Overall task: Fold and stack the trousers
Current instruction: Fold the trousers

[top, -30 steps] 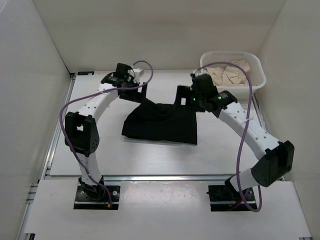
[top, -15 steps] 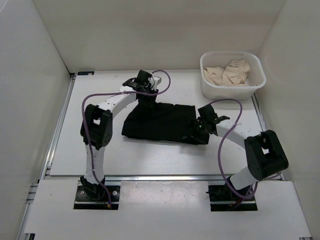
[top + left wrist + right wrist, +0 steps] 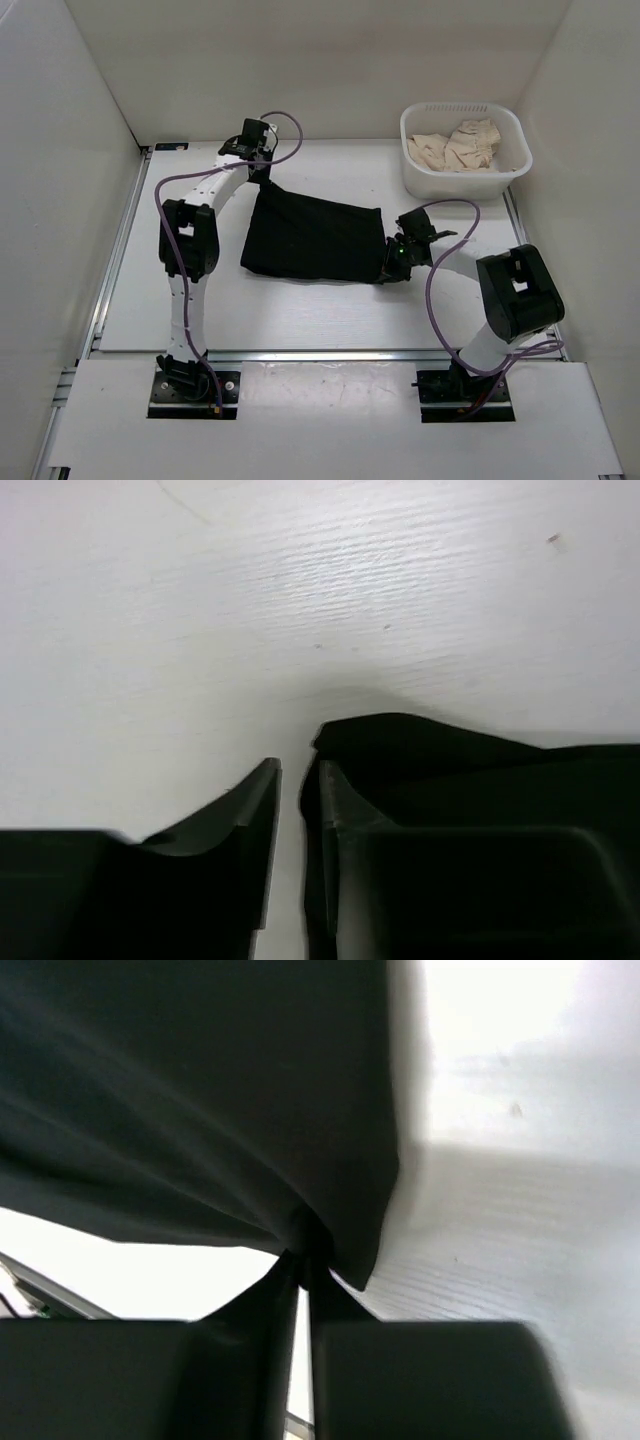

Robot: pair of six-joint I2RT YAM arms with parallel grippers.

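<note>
The black trousers [image 3: 315,240] lie folded flat in the middle of the table. My left gripper [image 3: 262,180] is raised a little above the table at their far left corner. In the left wrist view its jaws [image 3: 300,770] stand a narrow gap apart with white table showing between them. The trousers' edge [image 3: 480,770] lies against the right finger, not pinched. My right gripper [image 3: 392,268] is at the near right corner. In the right wrist view it [image 3: 303,1260] is shut on a gathered pinch of the trousers [image 3: 200,1090].
A white basket [image 3: 460,183] holding beige cloths [image 3: 460,145] stands at the far right. White walls close in the table on the left, back and right. The arms' purple cables arch above the table.
Both arms came down. The left gripper dragged its corner a little to the left, and its jaws are now mostly closed. The right gripper closed on the near right corner.
</note>
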